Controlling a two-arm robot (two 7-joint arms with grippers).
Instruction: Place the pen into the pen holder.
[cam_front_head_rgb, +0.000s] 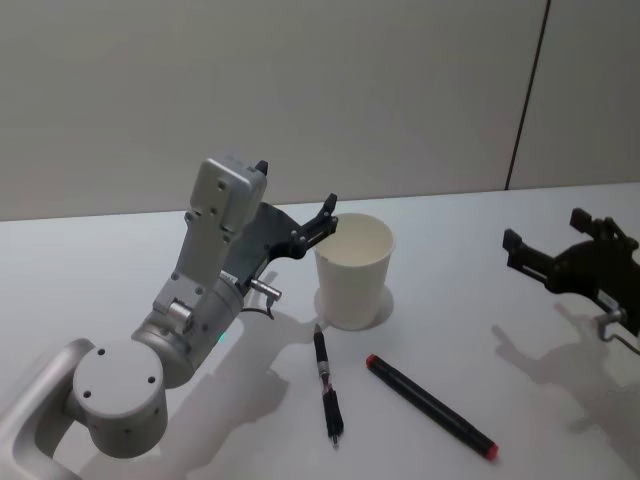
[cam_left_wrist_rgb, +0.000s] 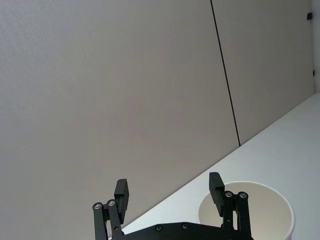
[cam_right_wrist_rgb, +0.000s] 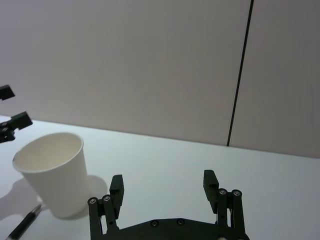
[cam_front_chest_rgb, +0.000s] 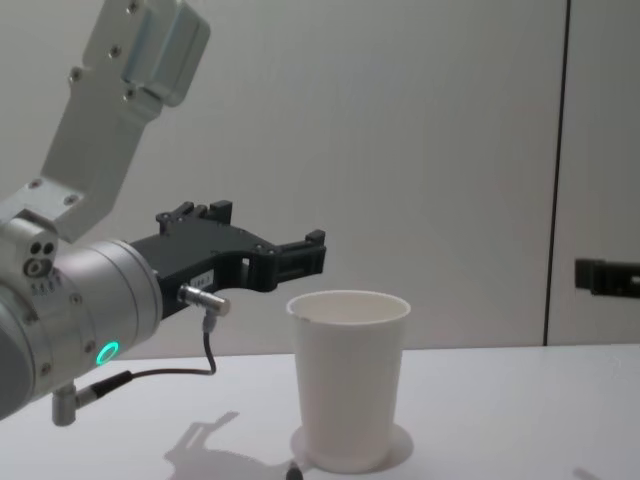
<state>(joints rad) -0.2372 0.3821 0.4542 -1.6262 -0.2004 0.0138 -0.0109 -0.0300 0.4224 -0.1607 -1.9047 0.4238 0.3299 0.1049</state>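
Nearest in the head view is the left arm's round grey metal joint, well to the left of the plain white tapered paper cup that serves as pen holder. The left gripper hovers at the cup's left rim, fingers spread and empty. On the white table, in front of the cup and to its right, the slim black marker pen with red ends lies flat, apart from the cup. A thinner black ballpoint with a silvery middle lies straight in front of the cup. The right gripper hangs well to the cup's right.

The left wrist view looks past the parted fingers into the cup, and the stretch of inner wall on show is bare.

The right wrist view settles the right gripper: its fingers stand wide apart with nothing between them.

The chest view adds height. The left fingers ride just above rim level at the cup's left side.

Fetching the marker pen looks like the step in hand. Plan it from the head view: descend over mid-barrel with fingers across it, keep off the ballpoint, grip firmly, then tip the pen upright over the cup's mouth. The light cup would likely topple if nudged.
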